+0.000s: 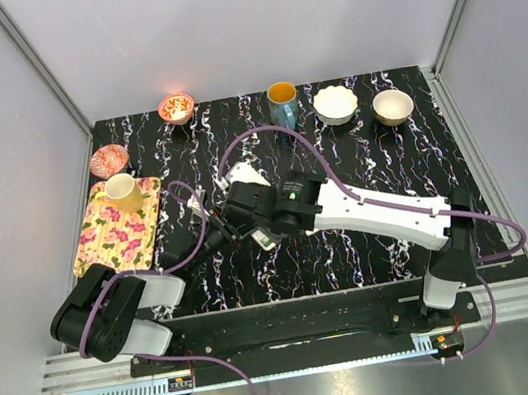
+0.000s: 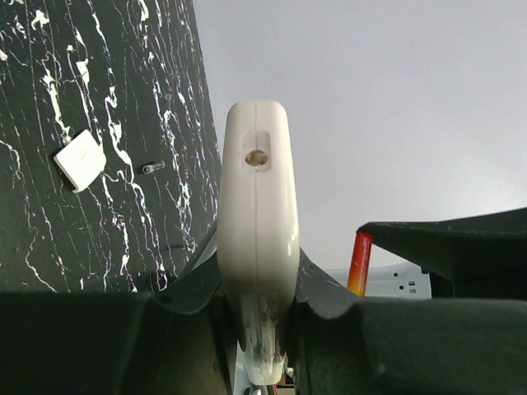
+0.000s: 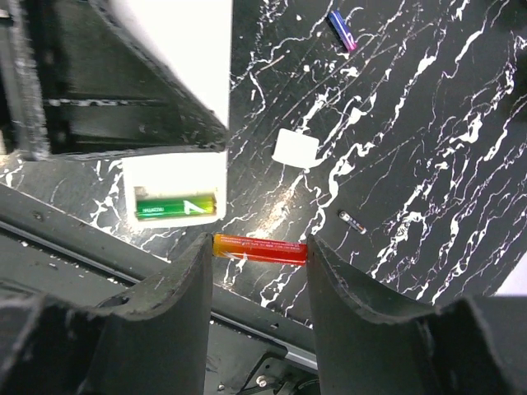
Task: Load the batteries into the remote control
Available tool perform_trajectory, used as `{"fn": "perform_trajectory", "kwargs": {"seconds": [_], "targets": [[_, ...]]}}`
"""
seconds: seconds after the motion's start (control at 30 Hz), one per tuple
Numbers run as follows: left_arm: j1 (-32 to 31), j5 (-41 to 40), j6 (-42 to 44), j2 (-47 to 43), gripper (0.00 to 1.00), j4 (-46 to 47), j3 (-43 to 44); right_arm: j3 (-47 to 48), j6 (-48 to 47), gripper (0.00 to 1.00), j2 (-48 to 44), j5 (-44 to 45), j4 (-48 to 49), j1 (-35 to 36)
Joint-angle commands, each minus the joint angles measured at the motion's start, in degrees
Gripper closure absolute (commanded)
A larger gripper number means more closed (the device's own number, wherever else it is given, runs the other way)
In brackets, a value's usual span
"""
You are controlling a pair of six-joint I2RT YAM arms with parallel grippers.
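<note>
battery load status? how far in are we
Done: the cover is off, lying on the table, and one green battery sits in the open bay of the remote control. In hand: left gripper clamps the remote control; right gripper pinches the reddish-orange battery beside that bay. Left: seat that battery; a bluish battery lies unused on the table.

White remote (image 3: 173, 173) open, green battery (image 3: 175, 207) inside; reddish-orange battery (image 3: 259, 248) just beside.
</note>
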Motion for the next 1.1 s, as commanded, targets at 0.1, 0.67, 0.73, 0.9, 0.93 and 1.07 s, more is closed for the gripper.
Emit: {"fn": "perform_trajectory", "kwargs": {"seconds": [0.1, 0.67, 0.73, 0.9, 0.93, 1.07], "targets": [[-1.22, -2.32, 1.64, -2.35, 1.0, 24.75, 2.53, 5.67, -1.15, 1.0, 1.85, 0.5, -1.1, 2.3], [-2.01, -4.52, 0.41, -3.93, 1.0, 24.75, 2.97, 3.3, 0.87, 1.0, 2.55, -1.52, -0.22, 2.48], [-2.1, -4.69, 0.33, -3.84, 1.0, 24.75, 2.97, 3.12, 0.87, 1.0, 3.17, -1.69, -0.22, 2.57], [-2.19, -4.69, 0.06, -4.11, 1.0, 24.75, 2.89, 2.68, 0.96, 1.0, 3.7, -2.13, 0.22, 2.57], [-2.19, -4.78, 0.06, -4.11, 1.0, 24.75, 2.89, 2.77, 0.87, 1.0, 4.05, -2.13, 0.3, 2.57], [-2.19, -4.7, -0.03, -4.19, 1.0, 24.75, 2.89, 2.42, 0.78, 1.0, 4.49, -1.79, 0.31, 2.57]]}}
